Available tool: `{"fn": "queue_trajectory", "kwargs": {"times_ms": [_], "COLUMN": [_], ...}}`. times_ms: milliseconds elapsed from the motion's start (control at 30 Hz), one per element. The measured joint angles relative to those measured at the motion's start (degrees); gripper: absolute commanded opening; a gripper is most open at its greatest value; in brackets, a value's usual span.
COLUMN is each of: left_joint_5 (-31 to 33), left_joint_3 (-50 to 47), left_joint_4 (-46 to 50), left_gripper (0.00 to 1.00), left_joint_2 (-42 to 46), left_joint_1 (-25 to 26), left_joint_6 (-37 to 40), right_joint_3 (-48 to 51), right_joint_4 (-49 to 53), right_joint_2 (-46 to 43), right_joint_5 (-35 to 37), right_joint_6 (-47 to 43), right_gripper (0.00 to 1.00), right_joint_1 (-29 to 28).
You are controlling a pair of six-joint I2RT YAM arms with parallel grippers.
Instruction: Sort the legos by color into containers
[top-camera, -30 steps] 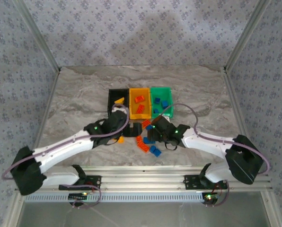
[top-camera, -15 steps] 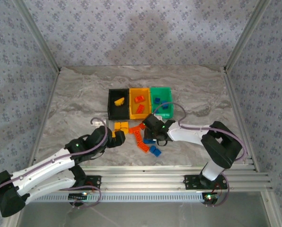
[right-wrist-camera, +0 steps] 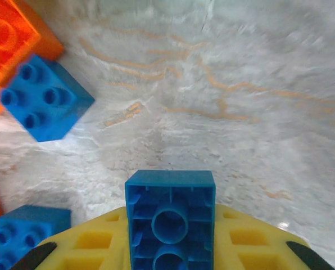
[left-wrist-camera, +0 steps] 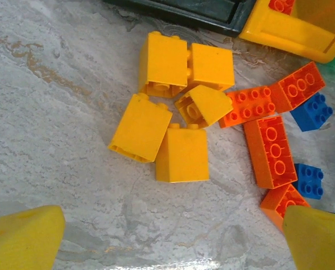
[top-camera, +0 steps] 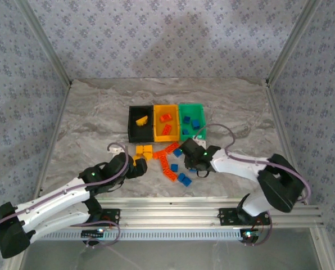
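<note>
Right wrist view, mid-sort: clamped within the last sec on a blue brick (right-wrist-camera: 170, 216), underside to camera, between the yellow fingers (right-wrist-camera: 94, 242) of the right tool (right-wrist-camera: 170, 253); stood wide apart a sec ago. Hangs low over the marble tabletop (right-wrist-camera: 257, 84); lifted or not, can't tell. Two more blue bricks (right-wrist-camera: 44, 104) loose at left. Means one blue piece secured, prob. bound for the green bin (top-camera: 191, 104), where several blue already sit.

Seen from top external: pulled back from the black bin (top-camera: 130, 125), now poised over the yellow bricks (left-wrist-camera: 182, 152), fully apart and holding nothing: left tool (top-camera: 135, 167).

Sorted so far: one yellow in black, two red-orange in the orange-yellow bin (top-camera: 166, 106). Left btwn the arms: five yellow, several red-orange bricks (left-wrist-camera: 271, 151), a few blue.

No brand, label or legible writing anywhere.
</note>
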State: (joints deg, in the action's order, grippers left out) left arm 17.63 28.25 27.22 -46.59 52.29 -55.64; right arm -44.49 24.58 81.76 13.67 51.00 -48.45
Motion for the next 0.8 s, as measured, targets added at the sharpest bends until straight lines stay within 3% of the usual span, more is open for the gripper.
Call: {"fn": "queue_trajectory", "kwargs": {"times_ms": [133,300,667,800], "left_joint_5": [0.0,0.0,0.0,0.0], "left_joint_3": [-0.9,-1.5,-3.5,-4.5], "left_joint_4": [0.0,-0.3,-0.3,-0.1], "left_gripper": [1.00,0.99,0.99,1.00], "left_joint_2": [0.0,0.0,1.6,3.5], "left_joint_1": [0.0,0.0,0.0,0.0], "left_joint_6": [-0.2,-0.9,-3.0,-3.7], "right_joint_3": [-1.8,-9.5,-32.0,-38.3], "right_joint_4": [3.1,4.3,3.1,3.6], "right_joint_2": [-8.2,-9.1,14.7,22.7], "right_joint_5": [0.7,1.3,2.0,2.2], "right_joint_6": [-3.1,-7.5,-13.0,-13.4], "right_gripper": [0.21,0.23,0.27,0.38], "right_joint_1": [2.4,7.5,15.5,17.0]}}
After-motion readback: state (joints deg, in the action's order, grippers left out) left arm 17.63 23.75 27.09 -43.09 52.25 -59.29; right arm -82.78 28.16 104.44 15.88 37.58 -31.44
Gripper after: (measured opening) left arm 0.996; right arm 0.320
